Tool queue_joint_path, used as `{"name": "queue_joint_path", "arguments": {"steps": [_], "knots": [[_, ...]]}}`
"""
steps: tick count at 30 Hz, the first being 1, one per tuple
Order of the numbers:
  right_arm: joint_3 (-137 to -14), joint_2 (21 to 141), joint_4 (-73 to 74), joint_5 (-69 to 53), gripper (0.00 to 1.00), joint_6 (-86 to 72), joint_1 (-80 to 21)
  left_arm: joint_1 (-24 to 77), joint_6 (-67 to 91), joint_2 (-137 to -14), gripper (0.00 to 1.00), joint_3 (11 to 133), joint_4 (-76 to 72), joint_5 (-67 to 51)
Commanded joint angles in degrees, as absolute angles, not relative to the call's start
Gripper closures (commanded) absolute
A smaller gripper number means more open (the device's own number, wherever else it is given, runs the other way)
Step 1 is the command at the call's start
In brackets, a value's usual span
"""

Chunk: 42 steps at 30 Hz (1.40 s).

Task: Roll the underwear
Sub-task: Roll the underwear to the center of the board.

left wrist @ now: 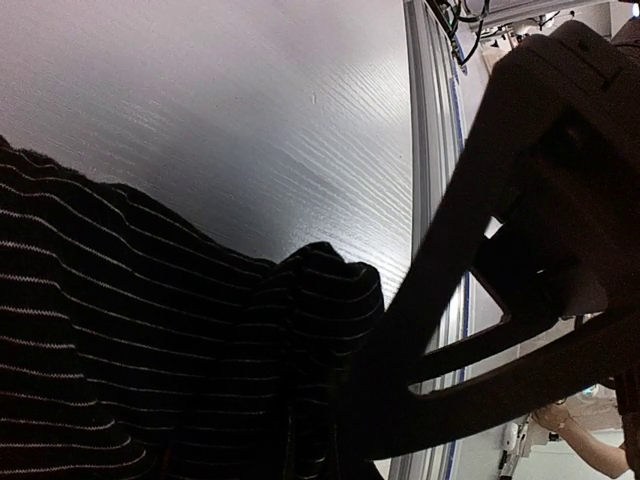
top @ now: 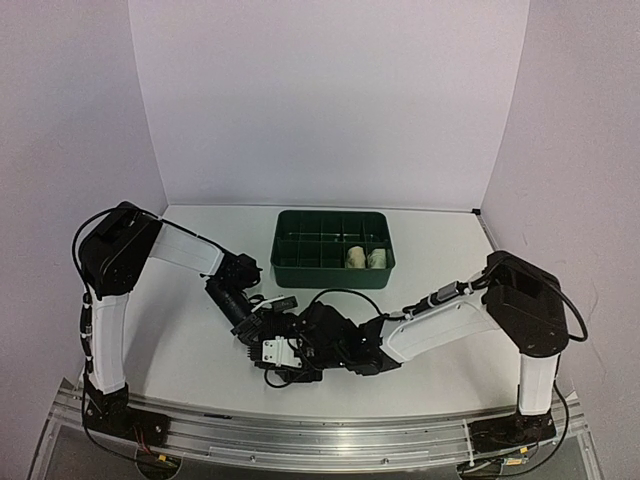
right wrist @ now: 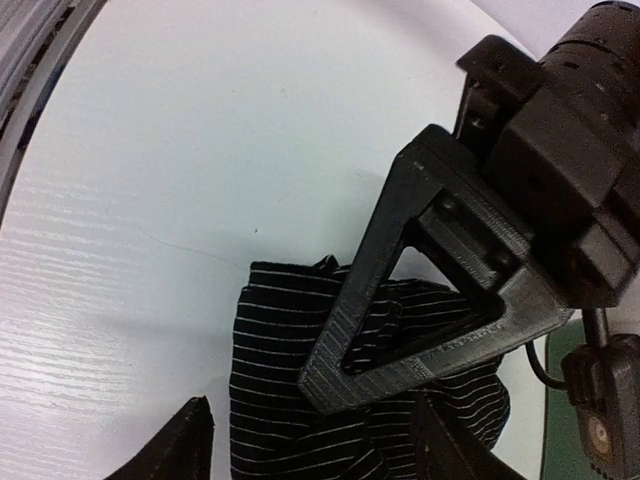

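Observation:
The black fine-striped underwear (right wrist: 280,370) lies bunched on the white table near the front edge; it also fills the lower left of the left wrist view (left wrist: 150,350). My left gripper (top: 290,352) is shut on a fold of it, and its triangular finger (right wrist: 400,320) lies across the cloth. My right gripper (right wrist: 320,450) stands open, its two fingertips wide apart on either side of the cloth. In the top view both grippers meet over this garment and hide most of it. Two rolled pale underwear (top: 355,257) (top: 377,258) sit side by side in the tray.
The dark green compartmented tray (top: 300,262) stands at the back centre of the table. The metal rail (top: 320,425) runs along the table's front edge in front of the grippers. White walls close off the back and both sides.

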State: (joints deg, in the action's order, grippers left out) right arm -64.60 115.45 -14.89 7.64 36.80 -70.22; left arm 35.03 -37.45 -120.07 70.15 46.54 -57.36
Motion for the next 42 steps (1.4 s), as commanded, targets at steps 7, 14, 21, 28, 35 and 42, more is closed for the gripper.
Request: {"name": "queue_joint_path", "arguments": {"steps": [7,14,21,28,35,42], "knots": [[-66.24,119.79,-12.79,10.97,0.70,33.63,-70.12,34.38,-38.57,-123.12,1.00,70.18,43.90,-47.51],[-65.92,118.67,-7.41,-1.04,1.00,18.37,-67.79,31.03,-44.64,-117.13,0.38,69.63,45.00,-51.84],[-69.25,122.86,-1.62,-18.88,1.00,2.02,-63.50,26.54,-64.28,-104.12,0.37,61.82,45.86,-48.84],[-74.91,129.33,-1.69,-34.37,1.00,-13.12,-58.44,28.64,-73.39,-85.96,0.34,43.13,22.76,-42.08],[-76.93,131.69,-1.63,-40.14,1.00,-17.42,-55.83,36.07,-75.45,-84.23,0.31,37.62,5.59,-32.08],[-78.43,132.98,-1.55,-40.98,1.00,-18.95,-55.50,38.05,-75.97,-89.29,0.29,39.40,2.10,-30.39]]}}
